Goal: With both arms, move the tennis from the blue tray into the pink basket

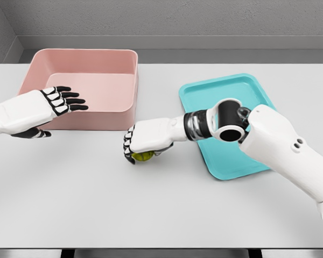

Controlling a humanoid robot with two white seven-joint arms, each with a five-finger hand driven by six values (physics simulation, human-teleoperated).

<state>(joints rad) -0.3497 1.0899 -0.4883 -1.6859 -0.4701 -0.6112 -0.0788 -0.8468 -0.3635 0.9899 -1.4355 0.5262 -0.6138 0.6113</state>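
A yellow-green tennis ball (142, 156) shows only as a sliver under my right hand (135, 150), whose fingers are curled over it just above the white table, between the basket and the tray. The blue tray (247, 86) lies to the right with nothing on its visible surface; my right forearm crosses its near half. The pink basket (124, 59) stands at the back left. My left hand (70, 100) hovers in front of the basket's near left wall, fingers spread flat, holding nothing.
The white table (151, 204) spreads wide in front of both hands. A grey wall runs behind the table's far edge.
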